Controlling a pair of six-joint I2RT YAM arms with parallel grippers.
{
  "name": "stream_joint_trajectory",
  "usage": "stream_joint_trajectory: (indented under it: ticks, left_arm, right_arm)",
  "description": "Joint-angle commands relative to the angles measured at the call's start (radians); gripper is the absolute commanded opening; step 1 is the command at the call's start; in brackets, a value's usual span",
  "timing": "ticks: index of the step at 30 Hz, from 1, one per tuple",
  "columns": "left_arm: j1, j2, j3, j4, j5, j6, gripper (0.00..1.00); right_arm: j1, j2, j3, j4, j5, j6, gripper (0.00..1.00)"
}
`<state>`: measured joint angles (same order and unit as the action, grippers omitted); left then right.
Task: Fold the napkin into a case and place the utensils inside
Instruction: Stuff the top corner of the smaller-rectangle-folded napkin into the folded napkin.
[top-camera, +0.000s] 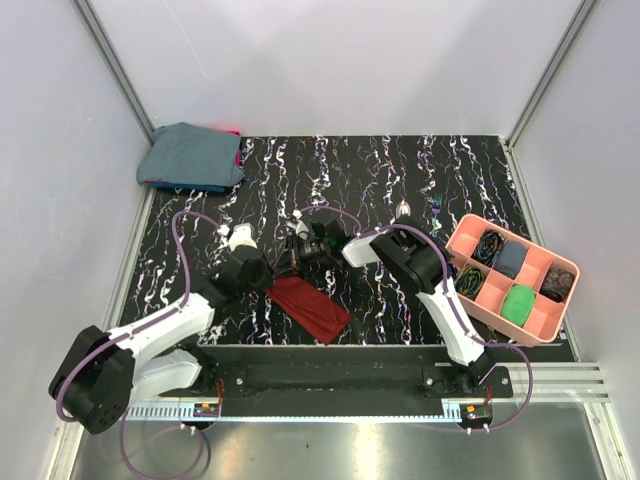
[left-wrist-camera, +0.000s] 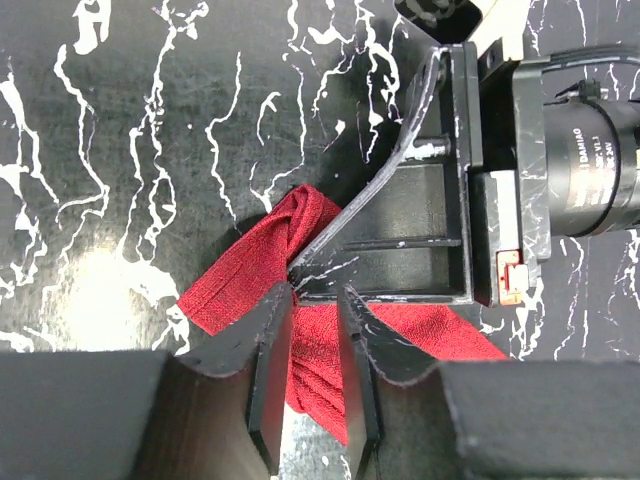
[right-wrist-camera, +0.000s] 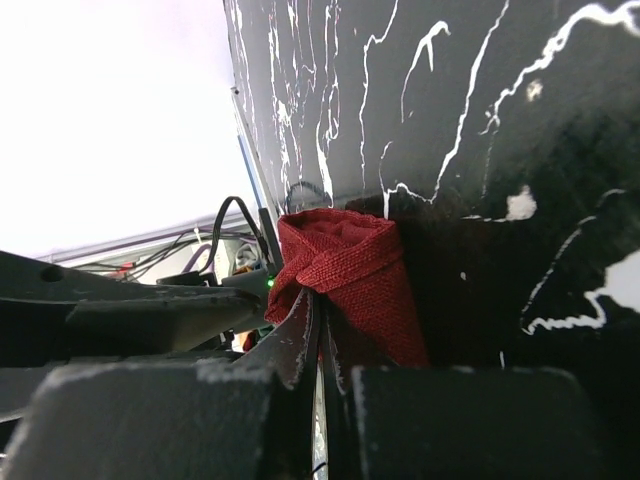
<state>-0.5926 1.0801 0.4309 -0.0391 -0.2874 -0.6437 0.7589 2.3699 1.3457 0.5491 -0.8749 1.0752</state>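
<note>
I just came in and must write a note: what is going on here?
Both arms are working on the dark red napkin, which lies folded into a narrow strip on the black marbled table near the arm bases. The left end effector is part open at the cloth and the right end effector pinches it, close together at one end. The cloth is a loose strip, not yet a finished case.

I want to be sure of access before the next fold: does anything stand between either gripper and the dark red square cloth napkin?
Nothing visible does. The right gripper pinches a bunched edge of the dark red cloth napkin, and the left gripper has the cloth directly between its fingers.
</note>
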Motion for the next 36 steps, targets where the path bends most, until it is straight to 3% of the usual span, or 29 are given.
stream_joint_trajectory:
  ticks: [1, 18, 25, 36]
  left_arm:
    - [-0.001, -0.038, 0.017, -0.058, -0.016, -0.054, 0.27]
    - [-0.003, -0.002, 0.022, -0.147, 0.031, -0.125, 0.19]
    - [0.000, 0.012, 0.039, -0.137, 0.013, -0.105, 0.00]
    - [-0.001, -0.055, 0.002, -0.119, 0.011, -0.091, 0.00]
  right_arm:
    - [0.014, -0.029, -0.002, 0.012, -0.029, -0.024, 0.01]
    - [0.014, -0.024, 0.001, 0.012, -0.030, -0.023, 0.01]
    - [0.010, -0.060, -0.017, -0.012, -0.024, -0.047, 0.02]
    - [-0.012, -0.118, -0.040, -0.078, -0.018, -0.096, 0.03]
